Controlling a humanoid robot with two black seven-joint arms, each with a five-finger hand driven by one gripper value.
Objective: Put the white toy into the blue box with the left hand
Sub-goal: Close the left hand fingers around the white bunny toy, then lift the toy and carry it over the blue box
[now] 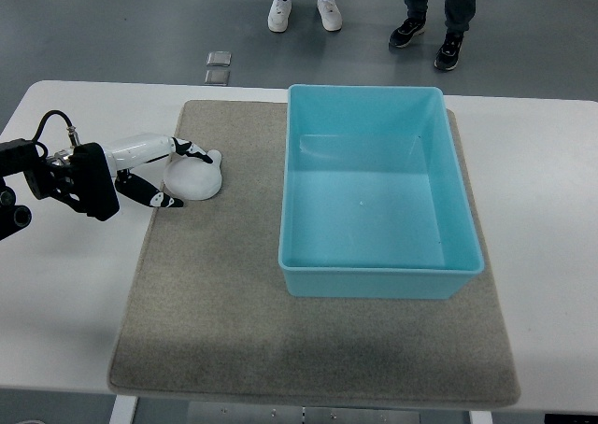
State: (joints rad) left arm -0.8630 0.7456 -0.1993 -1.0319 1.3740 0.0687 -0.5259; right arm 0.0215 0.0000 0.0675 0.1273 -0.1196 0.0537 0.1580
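Nearest us, the grey-brown felt mat (308,340) runs to the bottom of the frame, lying on the white table (551,209) and bearing both task items.

At the left edge, mid-height, our left hand (154,174) comes in behind its black wrist housing, white fingers with black tips reaching rightward. Those fingers straddle the white rounded toy (194,175): one lies along its upper edge, another curls in at its lower left. We read this as a grasp closing on the toy, though the contact on the far side is too small to confirm. The toy rests on the mat's upper left part, not yet lifted as far as we can tell.

To do this step well, we should firm the grip before raising anything, since a smooth domed shape may squirt out from a pinch set too high. Then we lift enough to clear the wall.

Further right, well apart from the toy, stands the light blue rectangular plastic box (378,279), with nothing inside. We should carry the toy over its left wall and let go above the floor, not the rim.

Our right hand does not show.
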